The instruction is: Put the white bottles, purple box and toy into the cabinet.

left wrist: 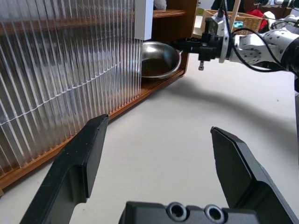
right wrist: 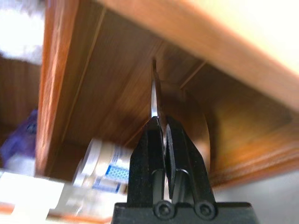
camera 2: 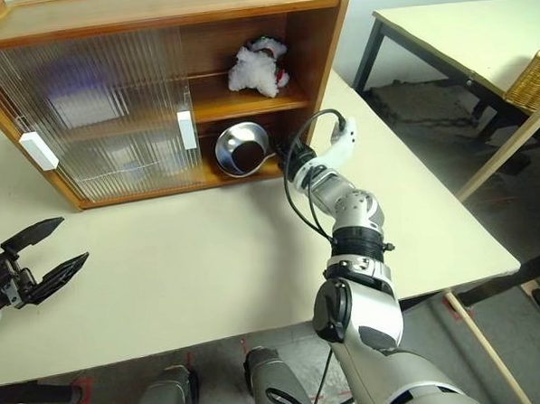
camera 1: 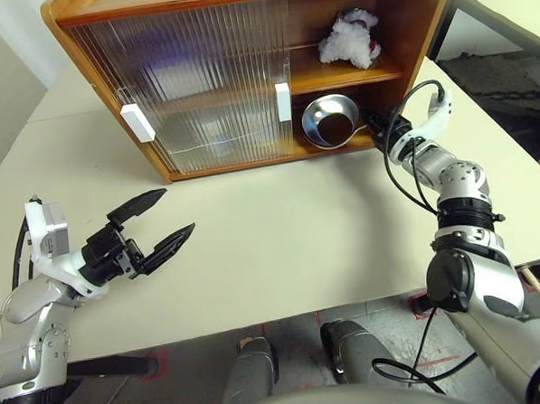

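The cabinet [camera 1: 413, 32] stands at the back of the table, its two ribbed doors [camera 1: 191, 79] slid to the left so the right bay is exposed. The toy [camera 1: 350, 39] lies on the upper shelf. On the lower shelf a steel bowl [camera 1: 331, 120] stands tilted on edge, and my right gripper [camera 1: 369, 124] is shut on its rim [right wrist: 153, 93]. Deeper inside, the right wrist view shows a white bottle [right wrist: 105, 163] with a blue label and the purple box [right wrist: 18, 135]. My left gripper [camera 1: 180, 209] hangs open over the table's front left, holding nothing.
The pale table [camera 1: 281, 238] stretches between the cabinet and my arms. White handles [camera 1: 138, 122] sit on the door edges. To the right stand a second table [camera 2: 460, 29] and a wicker basket [camera 2: 531, 80], across a gap of floor.
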